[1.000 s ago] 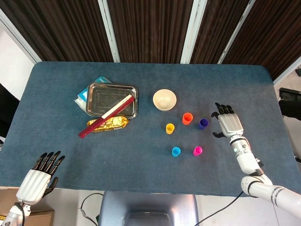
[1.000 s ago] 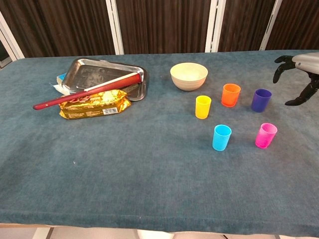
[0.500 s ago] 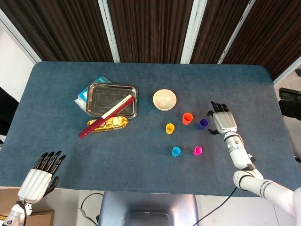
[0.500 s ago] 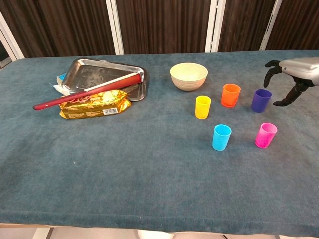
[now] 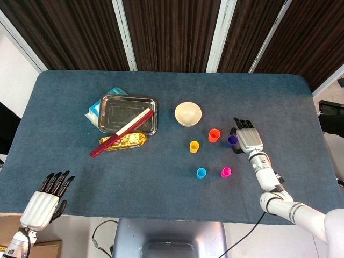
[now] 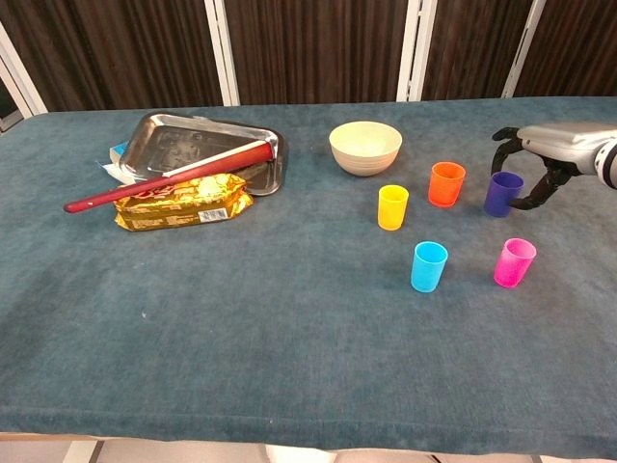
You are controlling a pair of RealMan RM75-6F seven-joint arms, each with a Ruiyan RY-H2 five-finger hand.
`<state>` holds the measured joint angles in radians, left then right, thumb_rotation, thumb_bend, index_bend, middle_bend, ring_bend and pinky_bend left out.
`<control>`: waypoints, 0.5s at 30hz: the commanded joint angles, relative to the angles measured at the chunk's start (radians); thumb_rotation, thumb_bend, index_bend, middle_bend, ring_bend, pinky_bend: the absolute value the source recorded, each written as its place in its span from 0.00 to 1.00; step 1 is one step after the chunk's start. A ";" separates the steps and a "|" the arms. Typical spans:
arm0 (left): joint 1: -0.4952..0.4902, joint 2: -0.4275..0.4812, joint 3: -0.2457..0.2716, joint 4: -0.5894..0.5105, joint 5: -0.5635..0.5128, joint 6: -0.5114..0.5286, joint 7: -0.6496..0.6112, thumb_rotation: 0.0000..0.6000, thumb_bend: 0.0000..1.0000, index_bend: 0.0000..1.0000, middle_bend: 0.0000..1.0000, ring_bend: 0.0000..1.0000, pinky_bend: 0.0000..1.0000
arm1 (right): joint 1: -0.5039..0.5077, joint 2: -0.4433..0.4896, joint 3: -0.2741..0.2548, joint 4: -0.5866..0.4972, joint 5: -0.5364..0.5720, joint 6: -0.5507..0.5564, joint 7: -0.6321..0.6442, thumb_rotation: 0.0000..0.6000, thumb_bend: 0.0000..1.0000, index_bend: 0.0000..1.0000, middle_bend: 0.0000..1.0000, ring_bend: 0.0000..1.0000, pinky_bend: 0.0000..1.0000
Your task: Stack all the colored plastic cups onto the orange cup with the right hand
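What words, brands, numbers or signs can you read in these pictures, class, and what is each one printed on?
Gold snack packet: there is printing and a small white label, but it is too small and blurred to read.
Blue-and-white pack under the metal tray: no legible text.
Cups, bowl, red utensil: no markings visible.
Nothing here can be quoted.

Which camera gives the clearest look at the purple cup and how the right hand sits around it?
The chest view: the purple cup stands side-on, with the right hand arched over it, fingers down either side, contact not certain. The head view shows only a small dark cup beside the hand.
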<state>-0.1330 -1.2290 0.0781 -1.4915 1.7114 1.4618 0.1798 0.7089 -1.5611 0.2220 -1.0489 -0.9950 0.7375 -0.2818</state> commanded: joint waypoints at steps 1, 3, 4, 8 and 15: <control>0.001 0.001 0.000 0.000 0.001 0.002 -0.002 1.00 0.51 0.00 0.00 0.00 0.09 | 0.002 0.000 0.000 -0.005 0.007 -0.002 0.003 1.00 0.43 0.48 0.00 0.00 0.00; 0.002 0.002 0.001 -0.001 0.001 0.005 -0.002 1.00 0.51 0.00 0.00 0.00 0.09 | 0.004 0.000 0.000 -0.008 0.011 -0.003 0.003 1.00 0.43 0.48 0.00 0.00 0.00; 0.002 0.002 0.001 -0.001 0.002 0.005 -0.003 1.00 0.51 0.00 0.00 0.00 0.09 | 0.005 0.000 -0.001 -0.009 0.013 -0.004 0.004 1.00 0.43 0.49 0.00 0.00 0.00; 0.002 0.003 0.001 -0.001 0.002 0.006 -0.004 1.00 0.51 0.00 0.00 0.00 0.09 | 0.006 -0.002 -0.004 -0.009 0.020 0.000 0.001 1.00 0.44 0.55 0.00 0.00 0.00; 0.001 0.003 0.003 -0.002 0.004 0.005 -0.005 1.00 0.51 0.00 0.00 0.00 0.09 | 0.003 -0.002 0.003 -0.011 0.030 0.022 0.006 1.00 0.45 0.60 0.03 0.00 0.00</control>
<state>-0.1317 -1.2259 0.0811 -1.4931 1.7152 1.4672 0.1755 0.7132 -1.5659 0.2186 -1.0555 -0.9677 0.7515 -0.2829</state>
